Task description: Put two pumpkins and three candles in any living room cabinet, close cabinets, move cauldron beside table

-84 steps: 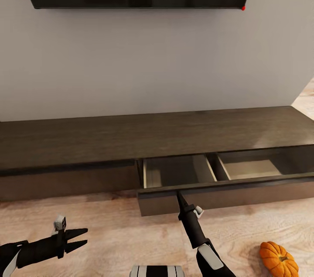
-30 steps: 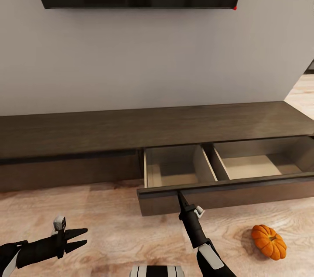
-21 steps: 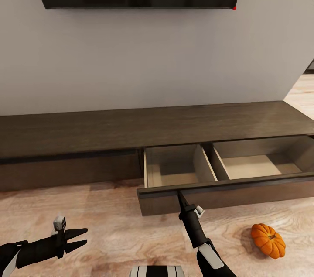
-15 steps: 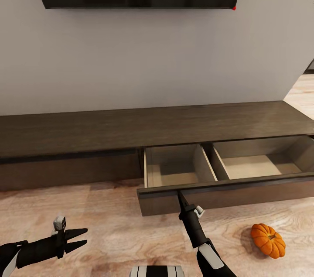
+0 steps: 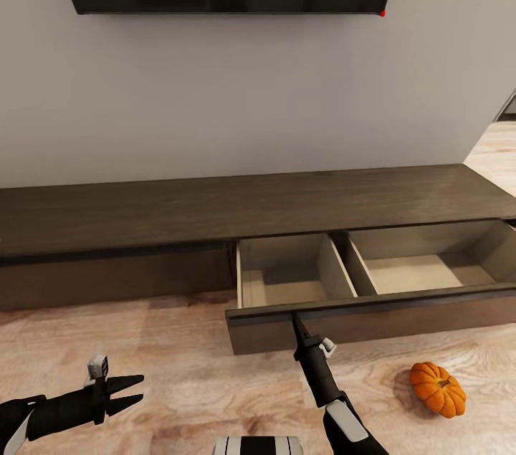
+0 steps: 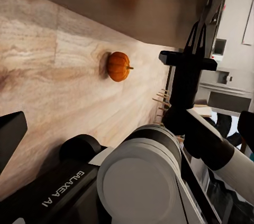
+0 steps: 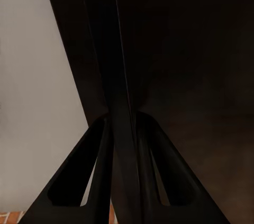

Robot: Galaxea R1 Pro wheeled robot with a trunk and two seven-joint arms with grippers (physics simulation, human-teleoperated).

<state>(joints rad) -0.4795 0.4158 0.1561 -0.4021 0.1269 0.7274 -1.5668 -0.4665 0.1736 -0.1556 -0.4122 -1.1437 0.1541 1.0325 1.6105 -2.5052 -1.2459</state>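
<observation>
Cabinet [image 5: 215, 215] drawer pinched by our right pincer [image 5: 295, 320].
We pull straight back, then fetch the lower-right pumpkin [image 5: 437, 389]; left pincer [image 5: 132, 390] is spread.

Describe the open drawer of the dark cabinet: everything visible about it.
The drawer is pulled out from the right half of the long, low dark-brown cabinet under the wall screen. Its front is flat, dark and handle-less; the inside looks like pale wood, split by a divider into two compartments, both empty as far as can be seen. The right gripper is shut on the front panel's top edge. A pumpkin lies apart on the floor.
</observation>
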